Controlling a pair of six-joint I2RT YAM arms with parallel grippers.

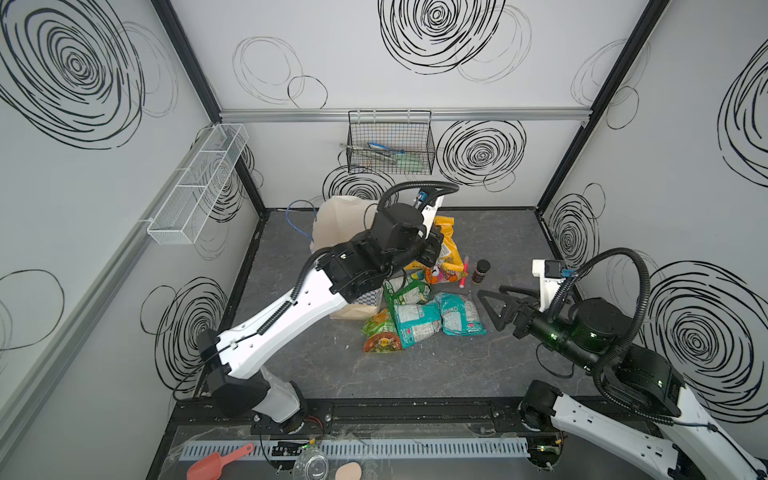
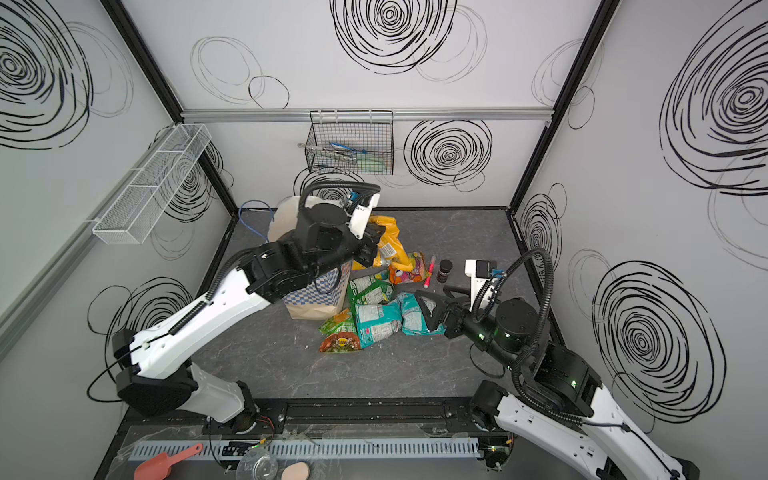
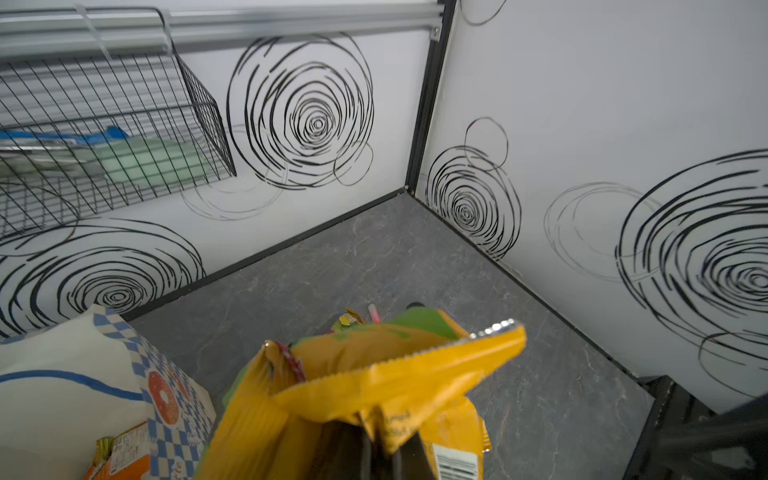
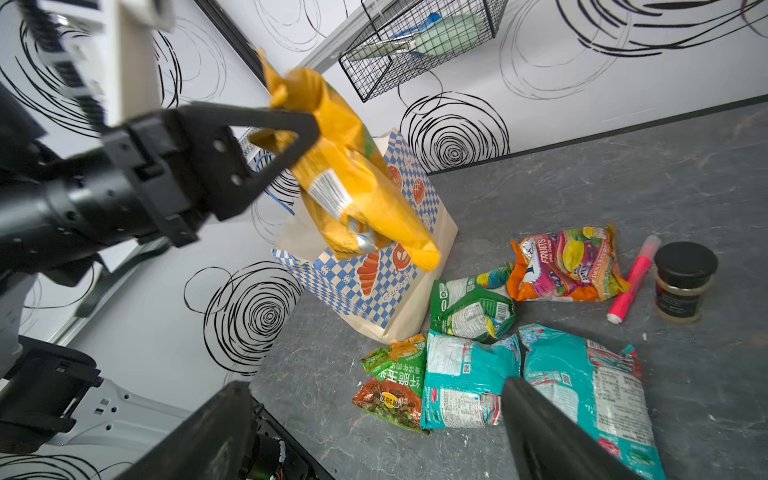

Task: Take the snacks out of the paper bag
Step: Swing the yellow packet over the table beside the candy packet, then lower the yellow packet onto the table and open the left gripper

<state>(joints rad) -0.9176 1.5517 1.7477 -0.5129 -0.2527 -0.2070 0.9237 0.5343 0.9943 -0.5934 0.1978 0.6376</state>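
Perhaps six snacks (image 4: 465,374) beside one paper bag (image 4: 374,286).

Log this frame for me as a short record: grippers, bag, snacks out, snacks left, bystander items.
left gripper: shut on yellow packet, held in the air by the paper bag
right gripper: open, empty
paper bag: upright on the table
out of bag: six loose packets
left inside: orange packet
non-snacks: red marker, dark jar

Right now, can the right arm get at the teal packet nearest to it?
Probably yes: the right claw hovers open close to that teal packet, nothing lies on it, and the left arm works farther back.
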